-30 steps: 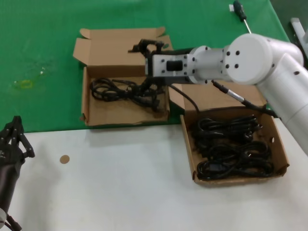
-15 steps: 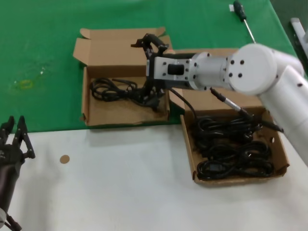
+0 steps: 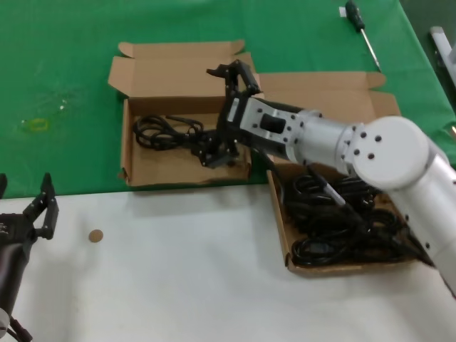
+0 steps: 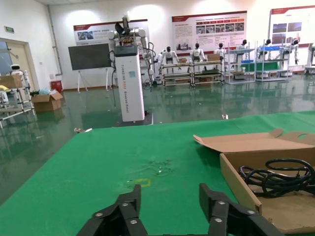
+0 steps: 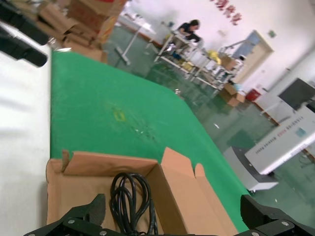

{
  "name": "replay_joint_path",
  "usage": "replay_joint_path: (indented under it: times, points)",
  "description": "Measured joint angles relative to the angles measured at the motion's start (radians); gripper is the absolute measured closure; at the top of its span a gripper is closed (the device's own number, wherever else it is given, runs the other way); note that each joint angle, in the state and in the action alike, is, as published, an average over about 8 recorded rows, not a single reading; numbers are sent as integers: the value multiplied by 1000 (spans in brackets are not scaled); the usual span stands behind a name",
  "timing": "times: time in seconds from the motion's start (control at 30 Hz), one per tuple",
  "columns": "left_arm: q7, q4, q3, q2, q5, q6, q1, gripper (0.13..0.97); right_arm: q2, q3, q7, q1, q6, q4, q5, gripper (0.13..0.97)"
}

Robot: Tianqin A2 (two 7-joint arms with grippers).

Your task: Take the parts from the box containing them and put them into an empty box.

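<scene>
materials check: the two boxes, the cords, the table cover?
Smaller box and larger box: brown corrugated cardboard by the look, matte, with creased fold lines and raw cut flaps. Power cords: black, glossy, likely rubber or PVC jacket, since they hold loose coils. Green cover: matte, felt-like cloth, though the weave cannot be made out; white surface in front: smooth, material unclear.

- No text, brand or number can be read on either cardboard box or on the cords.
- The wall posters (image 4: 209, 30) far beyond the left gripper (image 4: 170, 211) carry print too small to read.
</scene>
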Motion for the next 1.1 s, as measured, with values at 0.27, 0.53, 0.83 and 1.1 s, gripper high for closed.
replay_joint_path:
  times: [0.27,0.53,0.83,1.1]
  points:
    - [0,0,0,0,0,0,0,614,4,61,8,-112,81,63,73,134]
    - [0,0,0,0,0,0,0,447,8,121,15,-226,161,126,146,129]
    - [0,0,0,0,0,0,0,291,13,189,24,-351,252,196,228,129]
    - [0,0,0,0,0,0,0,191,17,249,31,-462,332,259,300,129]
